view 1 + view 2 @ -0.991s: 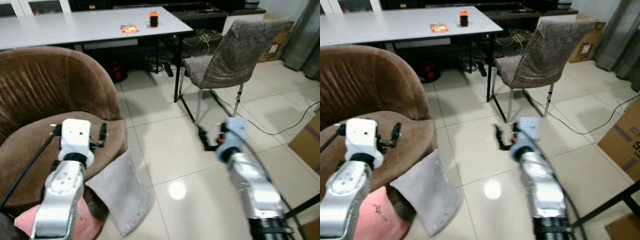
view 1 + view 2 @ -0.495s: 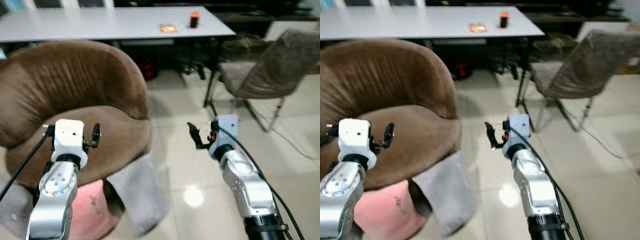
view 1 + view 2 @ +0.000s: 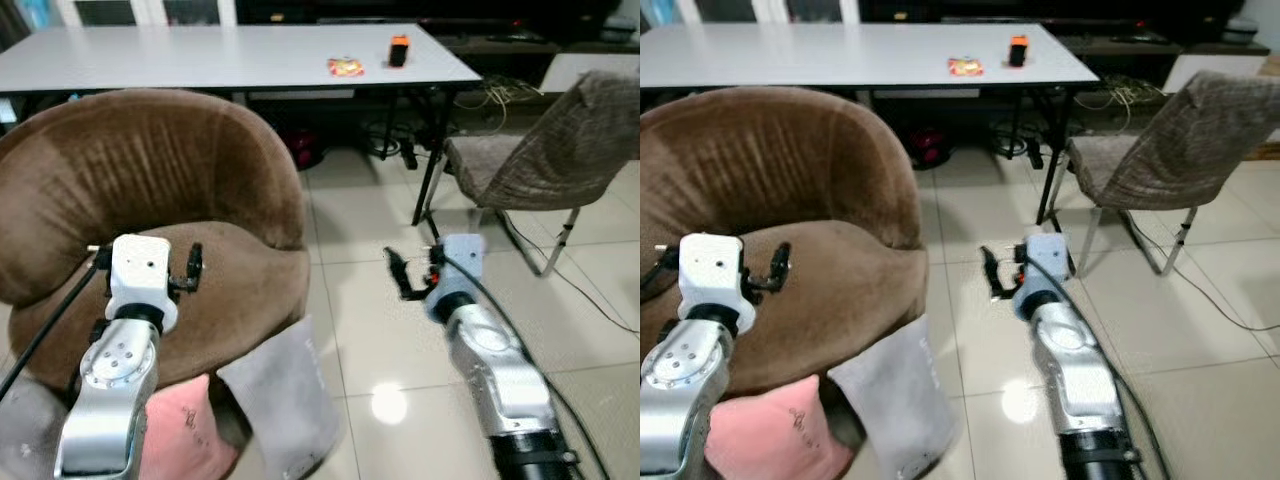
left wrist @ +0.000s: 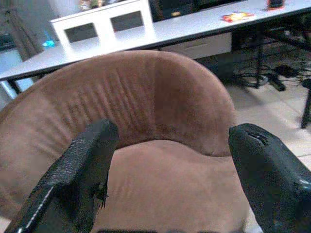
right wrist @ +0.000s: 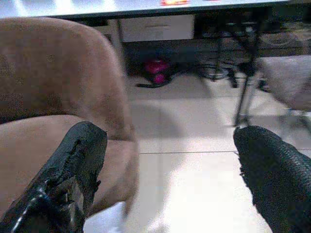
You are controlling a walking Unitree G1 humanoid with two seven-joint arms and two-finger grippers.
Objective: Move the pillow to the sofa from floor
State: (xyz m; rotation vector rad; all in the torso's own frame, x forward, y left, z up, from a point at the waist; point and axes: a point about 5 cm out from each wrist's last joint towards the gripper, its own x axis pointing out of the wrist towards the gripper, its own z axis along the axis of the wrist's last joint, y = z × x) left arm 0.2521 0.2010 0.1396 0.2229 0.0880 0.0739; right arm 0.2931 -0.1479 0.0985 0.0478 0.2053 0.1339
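Pillows come nearest: a soft pink cushion (image 3: pixel 765 435) slumps at the near left against the foot of the seat, and just right of it a flat grey fabric pillow (image 3: pixel 895 395) stands propped on the glossy pale tile floor (image 3: pixel 970 340), leaning on the front edge of the round brown velvet sofa chair (image 3: pixel 790 200). Both are off the seat, so the lift has not begun, and with three on the floor the wrong one could be taken. Above them the left gripper (image 4: pixel 170 174) hovers over the brown seat cushion, its two black fingers spread wide and holding nothing; the right gripper (image 5: pixel 170 170) hangs further right over bare tile, equally wide apart and empty. Both are well above the pillows, so a deep downward reach is needed, and I judge the grey one could slide on the slick tile or topple flat if nudged, or sag out of a thin pinch at one corner. Further right stands a grey upholstered chair with metal legs (image 3: pixel 1170 140), a thin cable trailing by its feet, which could snag a step. Farthest is a long white table (image 3: pixel 870 50) carrying a small orange item (image 3: pixel 1017 49)
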